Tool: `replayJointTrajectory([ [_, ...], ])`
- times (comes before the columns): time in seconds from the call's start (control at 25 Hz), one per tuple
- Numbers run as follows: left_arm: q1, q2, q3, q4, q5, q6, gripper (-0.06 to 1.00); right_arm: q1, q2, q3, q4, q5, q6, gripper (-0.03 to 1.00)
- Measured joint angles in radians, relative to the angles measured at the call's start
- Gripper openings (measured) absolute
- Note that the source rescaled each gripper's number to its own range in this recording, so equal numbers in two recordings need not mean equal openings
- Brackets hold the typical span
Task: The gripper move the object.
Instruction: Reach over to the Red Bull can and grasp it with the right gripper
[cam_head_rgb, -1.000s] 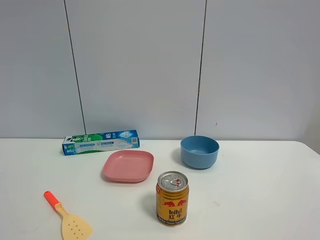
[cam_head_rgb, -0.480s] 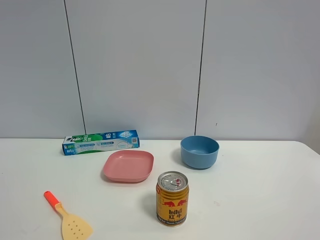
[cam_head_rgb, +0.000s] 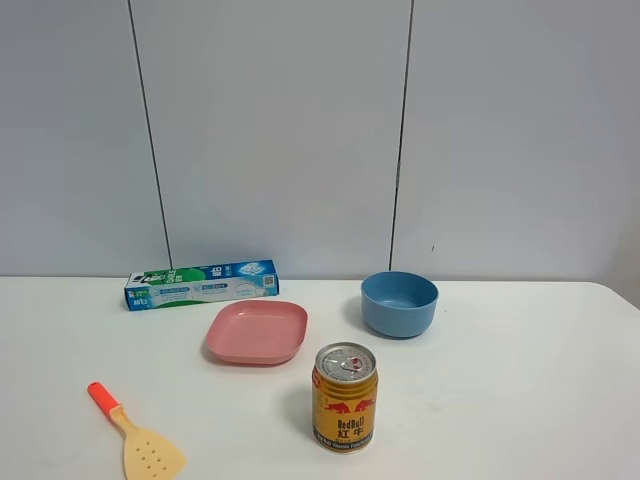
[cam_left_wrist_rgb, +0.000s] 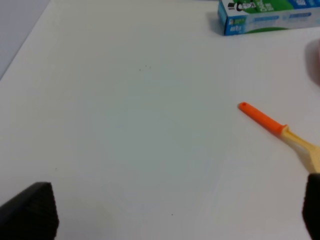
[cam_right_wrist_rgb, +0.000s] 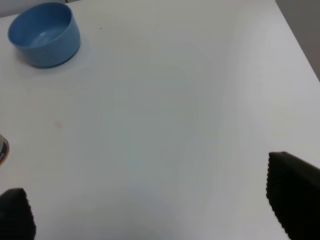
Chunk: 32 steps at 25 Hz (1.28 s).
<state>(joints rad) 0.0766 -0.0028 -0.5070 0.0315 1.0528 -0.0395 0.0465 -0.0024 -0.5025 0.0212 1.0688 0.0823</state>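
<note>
Plate and bowl stand behind can.

We see left gripper spread wide — only black fingertips showing. We see right gripper likewise agape — ribbed pads facing inward, tips well apart.

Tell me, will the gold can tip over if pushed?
The can stands upright, short and wide, so a low push probably slides it on the smooth table. Pushed high, it might tip, then roll, being round.
</note>
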Motion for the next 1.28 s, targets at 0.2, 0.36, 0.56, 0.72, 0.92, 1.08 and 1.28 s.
replayJointTrajectory([
  [0.2,0.000,0.000,0.000,0.000,0.000,0.000,1.00,0.000,0.000,0.000,0.063,0.000,-0.008,0.97],
  [0.36,0.000,0.000,0.000,0.000,0.000,0.000,1.00,0.000,0.000,0.000,0.111,-0.001,-0.010,0.96],
  [0.56,0.000,0.000,0.000,-0.001,0.000,0.000,1.00,0.000,0.076,-0.056,0.117,0.033,-0.056,0.96],
  [0.72,0.000,0.000,0.000,-0.001,0.000,0.000,1.00,0.000,0.215,-0.174,0.133,0.038,-0.122,0.96],
  [0.92,0.000,0.000,0.000,-0.001,0.000,0.000,1.00,0.000,0.440,-0.356,0.231,0.057,-0.131,0.96],
  [1.08,0.000,0.000,0.000,-0.001,0.000,0.000,1.00,0.000,0.632,-0.488,0.325,0.117,-0.156,0.96],
  [1.28,0.000,0.000,0.000,-0.001,0.000,0.000,1.00,0.000,0.859,-0.621,0.352,0.144,-0.259,0.96],
])
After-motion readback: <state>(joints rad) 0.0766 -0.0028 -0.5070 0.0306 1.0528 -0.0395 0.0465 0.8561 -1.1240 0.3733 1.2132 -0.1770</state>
